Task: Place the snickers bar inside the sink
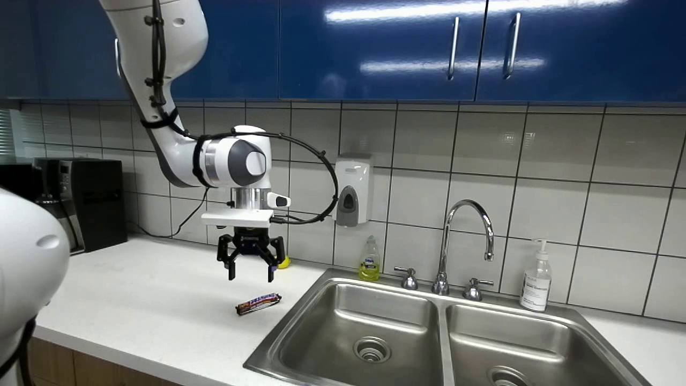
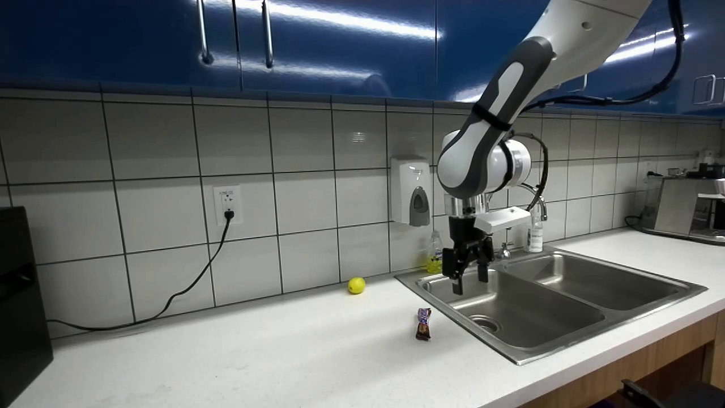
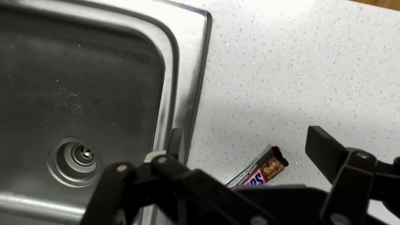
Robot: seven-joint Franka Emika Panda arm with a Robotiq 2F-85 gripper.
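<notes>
The snickers bar (image 1: 258,304) lies flat on the white counter, just beside the sink; it also shows in an exterior view (image 2: 423,324). In the wrist view the snickers bar (image 3: 264,170) is partly hidden behind the gripper's body, with one end showing. The stainless double-basin sink (image 1: 313,348) is set into the counter; its rim and a drain show in the wrist view (image 3: 189,59). My gripper (image 1: 251,276) points down, open and empty, above the counter and clear of the bar; it shows in an exterior view (image 2: 470,283) and the wrist view (image 3: 245,137).
A yellow ball (image 2: 356,285) sits by the tiled wall. A dish soap bottle (image 1: 370,262), a gooseneck faucet (image 1: 445,246) with two handles, and a pump bottle (image 1: 536,284) stand along the sink's back. A dispenser (image 1: 352,187) hangs on the wall. A black machine (image 1: 96,203) stands on the counter.
</notes>
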